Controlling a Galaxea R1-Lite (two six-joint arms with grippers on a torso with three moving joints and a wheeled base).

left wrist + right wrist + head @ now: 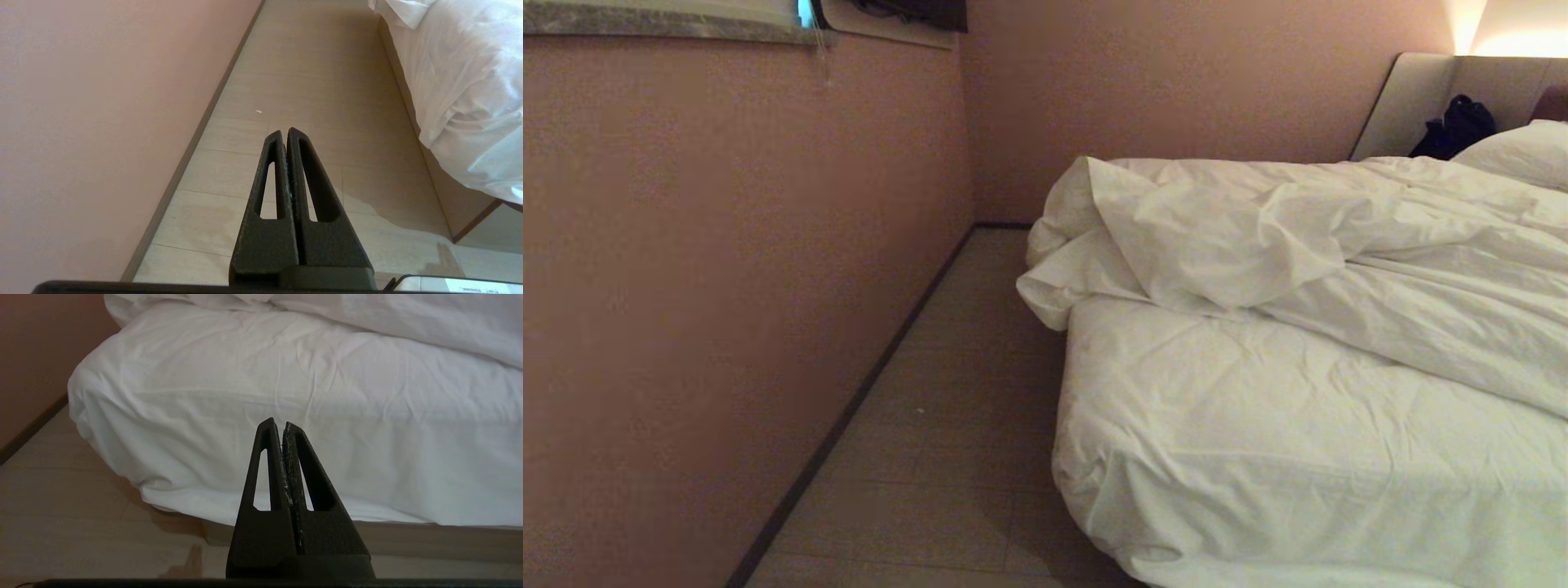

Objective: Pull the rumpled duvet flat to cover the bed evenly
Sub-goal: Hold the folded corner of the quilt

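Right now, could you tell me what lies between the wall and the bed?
Only a bare strip of tiled floor separates the wall from the bed, seen in the head view.

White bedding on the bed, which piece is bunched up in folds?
The duvet, heaped in thick folds across the bed's middle; the pillow and fitted sheet lie smooth.

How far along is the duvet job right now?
Nothing looks done: the puffy white wrinkled duvet lies bunched toward the bed's far side, leaving the white-sheeted near side bare. Nothing is in hand: the left gripper over the floor and the right gripper before the mattress are shut, empty. Gripping and pulling it flat remain.
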